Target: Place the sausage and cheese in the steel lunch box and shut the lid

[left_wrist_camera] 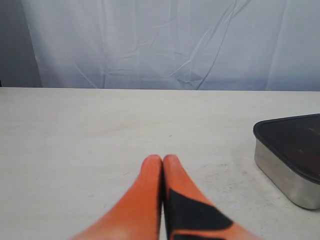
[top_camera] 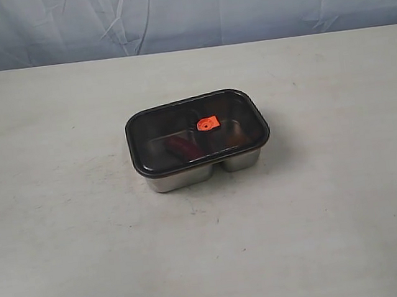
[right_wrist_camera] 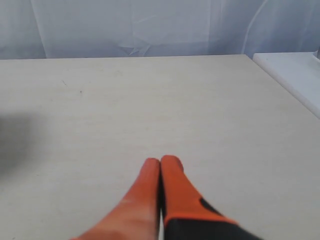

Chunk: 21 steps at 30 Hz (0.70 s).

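lid [top_camera: 174, 126] dark, valve [top_camera: 207, 123] orange-red | steel lunch box [top_camera: 187, 177] silver | left claw [left_wrist_camera: 162, 159] orange-black | right claw [right_wrist_camera: 160, 161] orange-black | table [top_camera: 65, 244] off-white

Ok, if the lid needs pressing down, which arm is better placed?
Probably left. The left gripper, shut, has the steel lunch box and its lid in its wrist view; the right gripper, also shut, has neither in view.

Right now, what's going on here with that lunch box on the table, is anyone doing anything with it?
Nothing is being handled. The steel lunch box sits on the table with the lid on it. A reddish shape under the dark lid looks like the sausage; the cheese cannot be made out. The left gripper and the right gripper are both shut, empty and away from the box, well above the table.
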Each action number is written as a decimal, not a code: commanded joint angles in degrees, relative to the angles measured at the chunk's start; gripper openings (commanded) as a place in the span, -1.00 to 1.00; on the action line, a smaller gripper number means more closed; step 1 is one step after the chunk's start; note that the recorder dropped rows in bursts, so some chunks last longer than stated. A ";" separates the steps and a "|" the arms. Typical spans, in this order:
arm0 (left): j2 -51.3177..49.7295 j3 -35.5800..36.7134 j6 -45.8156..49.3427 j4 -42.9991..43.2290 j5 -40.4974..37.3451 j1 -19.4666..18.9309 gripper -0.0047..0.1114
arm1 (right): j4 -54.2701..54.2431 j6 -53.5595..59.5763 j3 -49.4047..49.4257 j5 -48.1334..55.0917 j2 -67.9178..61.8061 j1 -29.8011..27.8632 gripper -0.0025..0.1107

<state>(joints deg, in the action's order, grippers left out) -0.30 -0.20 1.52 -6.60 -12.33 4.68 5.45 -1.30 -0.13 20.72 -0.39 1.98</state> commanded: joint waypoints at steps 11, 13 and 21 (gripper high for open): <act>0.30 0.20 -0.06 1.24 0.64 -0.12 -0.92 | -0.02 0.17 0.13 -0.11 0.39 -0.14 -0.97; 0.30 0.20 -0.06 1.24 0.64 -0.12 -0.92 | -0.02 0.17 0.13 -0.11 0.39 -0.14 -0.97; 0.30 0.20 0.06 1.39 0.64 -0.12 -0.92 | -0.02 0.17 0.13 -0.11 0.39 -0.14 -0.97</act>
<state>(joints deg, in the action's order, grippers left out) -0.30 -0.20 1.52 -5.58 -12.33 4.68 5.45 -1.30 -0.13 20.72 -0.39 1.98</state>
